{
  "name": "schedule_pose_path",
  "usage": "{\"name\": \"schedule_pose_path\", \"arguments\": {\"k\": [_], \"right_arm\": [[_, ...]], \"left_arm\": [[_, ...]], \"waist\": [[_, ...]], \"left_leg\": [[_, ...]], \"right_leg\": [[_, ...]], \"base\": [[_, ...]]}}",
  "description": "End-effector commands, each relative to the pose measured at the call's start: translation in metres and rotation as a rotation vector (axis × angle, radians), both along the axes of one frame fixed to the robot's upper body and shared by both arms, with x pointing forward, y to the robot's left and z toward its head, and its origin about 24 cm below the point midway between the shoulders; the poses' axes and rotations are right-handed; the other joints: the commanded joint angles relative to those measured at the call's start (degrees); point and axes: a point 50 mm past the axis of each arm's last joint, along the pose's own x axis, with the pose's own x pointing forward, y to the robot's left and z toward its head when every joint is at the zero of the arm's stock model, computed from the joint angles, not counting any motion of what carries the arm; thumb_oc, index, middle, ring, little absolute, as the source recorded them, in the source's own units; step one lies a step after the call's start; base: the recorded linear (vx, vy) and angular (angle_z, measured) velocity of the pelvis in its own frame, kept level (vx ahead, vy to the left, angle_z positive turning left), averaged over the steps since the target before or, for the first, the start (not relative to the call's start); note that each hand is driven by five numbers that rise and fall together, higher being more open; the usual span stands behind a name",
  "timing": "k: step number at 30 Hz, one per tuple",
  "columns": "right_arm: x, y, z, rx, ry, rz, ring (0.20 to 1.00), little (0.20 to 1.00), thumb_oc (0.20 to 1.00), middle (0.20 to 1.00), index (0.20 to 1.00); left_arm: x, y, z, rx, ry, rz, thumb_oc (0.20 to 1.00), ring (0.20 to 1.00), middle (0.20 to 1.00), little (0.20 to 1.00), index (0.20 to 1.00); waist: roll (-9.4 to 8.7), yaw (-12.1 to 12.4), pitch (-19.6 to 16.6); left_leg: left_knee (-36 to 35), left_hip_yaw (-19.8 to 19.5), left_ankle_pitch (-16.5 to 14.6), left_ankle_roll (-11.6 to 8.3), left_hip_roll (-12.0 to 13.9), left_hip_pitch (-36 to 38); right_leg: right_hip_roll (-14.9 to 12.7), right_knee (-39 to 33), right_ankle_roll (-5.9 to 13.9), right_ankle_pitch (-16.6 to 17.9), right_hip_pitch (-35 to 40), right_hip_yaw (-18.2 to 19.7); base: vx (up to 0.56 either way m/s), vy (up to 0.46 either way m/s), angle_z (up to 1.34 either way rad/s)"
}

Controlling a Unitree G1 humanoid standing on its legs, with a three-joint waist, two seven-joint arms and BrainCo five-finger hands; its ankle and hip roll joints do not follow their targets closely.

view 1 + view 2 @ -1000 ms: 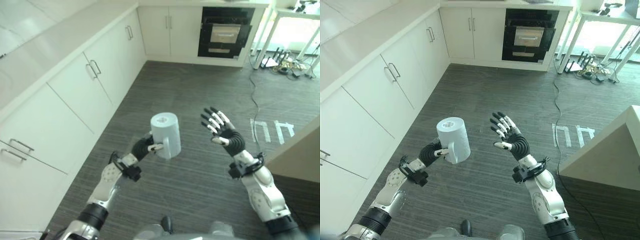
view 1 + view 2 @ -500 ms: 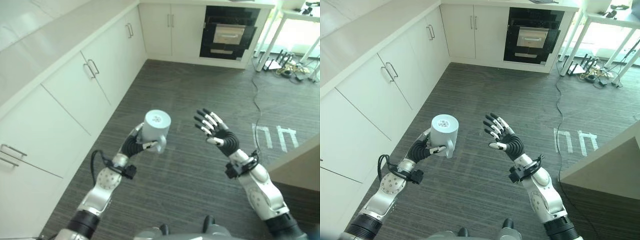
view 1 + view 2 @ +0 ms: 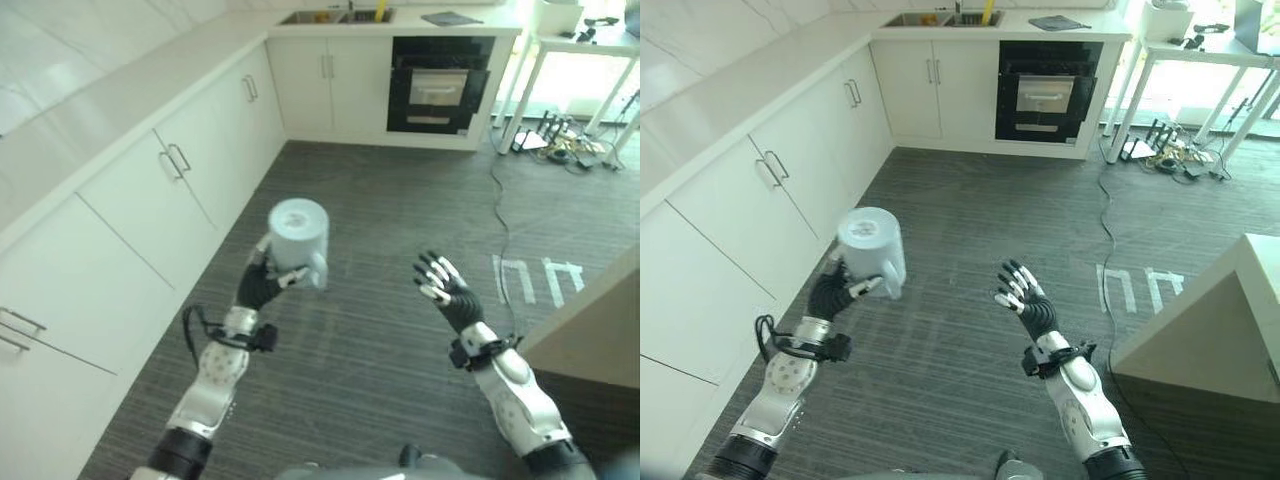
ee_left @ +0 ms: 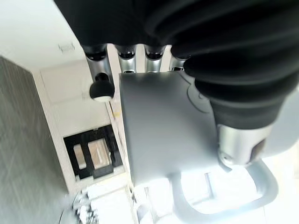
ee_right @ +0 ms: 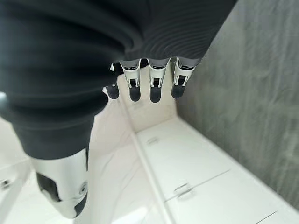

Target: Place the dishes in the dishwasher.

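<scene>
Plainly held aloft above the floor: a pale grey mug (image 3: 298,241), gripped by the left robot hand (image 3: 262,285), fingers and thumb curled round its body, handle turned toward the right side of the head views. Seen end-on from above, so impossible to tell whether mouth or base faces the camera. In the left wrist view, mug (image 4: 163,135) pressed against the palm, thumb across its side, loop handle wholly in view near the picture's bottom edge, dark fingertips (image 4: 101,90) peeking past its far side. Right robot hand (image 3: 1029,303) raised well apart from the mug, fingers spread and straight, holding nothing; same relaxed row of fingers (image 5: 155,86) in its own wrist view. Below, dark grey striped floor (image 3: 380,220) with pale tape marks (image 3: 548,275) near the right. Along the left, a run of white cabinets (image 3: 150,200) with bar handles under a white bench (image 3: 120,90), turning the corner at the far wall. Set there: a black built-in appliance (image 3: 1038,92) with a glass door, too far off to say what kind. On the far bench, a sink (image 3: 920,18) with a yellow thing (image 3: 988,10) beside it and a dark flat item (image 3: 1058,22), both too small to name. White-legged table (image 3: 1180,60) at the far right, its top cut off by the edge, cables (image 3: 1165,150) tangled beneath. Pale corner of another bench (image 3: 1210,320) cutting in at the right.
</scene>
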Motion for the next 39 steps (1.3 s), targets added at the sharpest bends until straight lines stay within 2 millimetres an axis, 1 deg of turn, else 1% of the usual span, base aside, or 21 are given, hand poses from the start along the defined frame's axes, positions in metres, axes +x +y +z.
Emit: {"name": "schedule_pose_path", "arguments": {"k": [1,3,4,5,6,7,8,10,13,17,19,21,22,23,24,26,27,28,32,33,39], "right_arm": [[0.008,0.001,0.014,-0.019,-0.078,0.035,1.000,1.000,1.000,1.000,1.000],[0.000,-0.006,-0.005,-0.056,-0.004,0.025,1.000,1.000,1.000,1.000,1.000],[-0.003,-0.007,-0.012,-0.067,0.025,0.021,1.000,1.000,1.000,1.000,1.000],[-0.006,-0.008,-0.020,-0.080,0.063,0.020,1.000,1.000,1.000,1.000,1.000],[-0.013,-0.009,-0.040,-0.143,0.146,0.021,1.000,1.000,1.000,1.000,1.000],[-0.015,-0.009,-0.046,-0.178,0.178,0.028,1.000,1.000,1.000,1.000,1.000],[-0.023,-0.012,-0.060,-0.230,0.251,0.031,1.000,1.000,1.000,1.000,1.000],[-0.033,-0.017,-0.072,-0.258,0.315,0.021,1.000,1.000,1.000,1.000,1.000],[-0.046,-0.026,-0.090,-0.310,0.406,0.009,1.000,1.000,1.000,1.000,1.000],[-0.069,-0.030,-0.114,-0.249,0.575,-0.067,1.000,1.000,1.000,1.000,1.000],[-0.081,-0.033,-0.122,-0.287,0.609,-0.107,1.000,1.000,1.000,1.000,1.000],[-0.088,-0.034,-0.126,-0.290,0.641,-0.165,1.000,1.000,1.000,1.000,1.000],[-0.093,-0.035,-0.130,-0.290,0.669,-0.195,1.000,1.000,1.000,1.000,1.000],[-0.097,-0.036,-0.133,-0.302,0.686,-0.207,1.000,1.000,1.000,1.000,1.000],[-0.104,-0.039,-0.138,-0.329,0.707,-0.216,1.000,1.000,1.000,1.000,1.000],[-0.108,-0.047,-0.143,-0.345,0.737,-0.253,1.000,1.000,1.000,1.000,1.000],[-0.111,-0.057,-0.144,-0.334,0.768,-0.303,1.000,1.000,1.000,1.000,1.000],[-0.111,-0.061,-0.144,-0.327,0.781,-0.323,1.000,1.000,1.000,1.000,1.000],[-0.120,-0.073,-0.147,-0.319,0.805,-0.365,1.000,1.000,1.000,1.000,1.000],[-0.127,-0.073,-0.149,-0.329,0.820,-0.364,1.000,1.000,1.000,1.000,1.000],[-0.134,-0.070,-0.152,-0.352,0.835,-0.337,1.000,1.000,1.000,1.000,1.000]], "left_arm": [[-0.007,0.015,0.042,-0.068,-0.266,0.030,0.200,0.200,0.200,0.200,0.200],[-0.012,0.021,0.044,-0.069,-0.282,0.026,0.200,0.200,0.200,0.200,0.200],[-0.012,0.021,0.044,-0.065,-0.284,0.020,0.200,0.200,0.200,0.200,0.200],[-0.012,0.020,0.045,-0.061,-0.290,0.010,0.200,0.200,0.200,0.200,0.200],[-0.012,0.018,0.047,-0.052,-0.298,-0.003,0.200,0.200,0.200,0.200,0.200],[-0.011,0.017,0.048,-0.054,-0.299,-0.005,0.200,0.200,0.200,0.200,0.200],[-0.010,0.015,0.050,-0.055,-0.300,-0.012,0.200,0.200,0.200,0.200,0.200],[-0.010,0.015,0.051,-0.059,-0.300,-0.021,0.200,0.200,0.200,0.200,0.200],[-0.006,0.015,0.050,-0.042,-0.292,-0.030,0.200,0.200,0.200,0.200,0.200],[-0.001,0.011,0.055,-0.004,-0.270,-0.085,0.200,0.200,0.200,0.200,0.200],[0.002,0.004,0.061,0.034,-0.275,-0.141,0.200,0.200,0.200,0.200,0.200],[0.006,-0.001,0.066,0.054,-0.273,-0.174,0.200,0.200,0.200,0.200,0.200],[0.009,-0.003,0.067,0.061,-0.269,-0.182,0.200,0.200,0.200,0.200,0.200],[0.011,-0.005,0.069,0.063,-0.266,-0.184,0.200,0.200,0.200,0.200,0.200],[0.013,-0.006,0.070,0.061,-0.263,-0.185,0.200,0.200,0.200,0.200,0.200],[0.015,-0.011,0.072,0.072,-0.275,-0.193,0.200,0.200,0.200,0.200,0.200],[0.017,-0.015,0.078,0.096,-0.290,-0.196,0.200,0.200,0.200,0.200,0.200],[0.019,-0.017,0.081,0.108,-0.300,-0.186,0.200,0.200,0.200,0.200,0.200],[0.023,-0.015,0.090,0.132,-0.326,-0.153,0.200,0.200,0.200,0.200,0.200],[0.020,-0.014,0.087,0.133,-0.314,-0.161,0.200,0.200,0.200,0.200,0.200],[0.013,-0.016,0.077,0.111,-0.284,-0.174,0.200,0.200,0.200,0.200,0.200]], "waist": [[-4.24,0.66,1.96],[-4.20,1.11,2.83],[-3.86,1.18,2.95],[-3.42,1.29,3.38],[-1.83,2.20,3.82],[-1.25,2.55,3.47],[-0.29,3.14,3.27],[-0.29,3.42,3.26],[-0.98,3.94,2.34],[-2.07,5.69,1.60],[-3.33,5.81,1.21],[-4.29,5.71,0.99],[-4.49,5.43,0.98],[-3.57,5.29,1.09],[-3.75,4.85,1.51],[-2.48,3.93,2.84],[-1.68,2.62,4.43],[-1.55,2.12,5.14],[-3.07,-0.81,6.40],[-3.04,-1.36,5.91],[-2.82,-1.63,3.57]], "left_leg": [[24.24,-1.16,-2.96,0.93,0.92,-8.17],[34.60,-1.75,-1.16,1.19,1.90,-14.59],[34.47,-1.60,-0.85,0.60,2.23,-15.44],[31.01,-0.19,1.51,0.81,2.26,-16.36],[16.25,0.55,5.97,-0.37,1.31,-15.18],[9.93,0.64,7.88,-0.81,1.62,-14.89],[-1.39,1.04,13.01,-2.29,3.91,-14.87],[-3.65,2.08,14.41,-2.83,5.38,-15.64],[-4.23,3.18,12.01,-2.84,4.89,-14.80],[-1.01,2.40,8.53,0.41,1.75,-15.83],[-1.19,1.43,5.81,2.99,-2.41,-14.72],[-1.63,1.24,4.16,5.86,-5.62,-13.82],[-2.36,1.10,3.25,7.33,-7.16,-12.56],[-2.86,1.63,3.31,8.38,-6.90,-11.77],[-3.59,1.22,1.59,9.14,-8.42,-9.74],[-4.16,2.16,1.45,9.54,-7.59,-7.64],[-5.09,1.33,0.99,8.76,-6.89,-4.55],[-5.40,1.45,0.64,8.20,-6.35,-3.26],[-4.68,0.99,-4.41,7.47,-7.31,1.15],[-4.31,0.45,-6.85,7.40,-7.32,3.50],[0.52,-0.04,-9.93,5.69,-5.08,5.19]], "right_leg": [[-1.20,-8.58,0.71,-0.30,10.09,0.67],[0.08,-8.07,-0.65,-0.62,10.70,1.28],[0.87,-8.15,-0.53,-1.62,11.70,1.72],[1.52,-8.29,-0.80,-1.60,12.15,1.68],[3.02,-8.74,-0.04,-3.34,14.59,2.11],[3.39,-9.14,0.26,-3.74,15.21,2.20],[3.04,-9.59,1.06,-4.58,17.07,1.75],[2.02,-9.47,1.75,-5.28,18.39,0.92],[0.18,-7.46,3.31,-8.54,20.10,-0.36],[-1.22,-2.08,4.18,-10.92,21.64,0.17],[-3.59,6.36,5.99,-8.75,20.96,0.80],[-5.25,14.71,8.76,-3.90,19.15,0.96],[-6.12,20.93,10.22,-0.02,16.66,1.47],[-5.98,25.63,10.12,3.34,13.71,1.26],[-7.51,30.83,10.79,4.08,10.70,2.30],[-3.92,27.76,9.17,3.10,5.40,1.03],[-2.72,22.01,8.11,0.62,0.85,-1.20],[-3.54,16.74,7.81,1.16,-0.35,-2.30],[-7.27,-2.52,10.51,10.29,-4.66,-0.67],[-8.35,-4.66,11.05,11.02,-4.42,-0.15],[-6.61,-4.97,9.44,7.26,-0.71,-0.58]], "base": [[0.12,-0.259,-0.23],[0.21,-0.174,-0.10],[0.25,-0.048,-0.01],[0.46,0.161,0.03],[0.49,0.285,0.01],[0.74,0.490,-0.25],[0.50,0.394,-0.38],[0.40,0.316,-0.10],[0.36,0.300,0.04],[0.38,0.316,-0.02],[0.37,0.336,0.02],[0.27,0.296,0.57],[0.19,0.291,0.86],[0.23,0.291,0.69],[0.15,0.194,0.42],[0.19,0.030,0.09],[0.23,-0.121,-0.27],[0.24,-0.176,-0.20],[0.31,-0.178,0.10],[0.49,-0.219,0.12],[0.35,-0.262,0.20]]}}
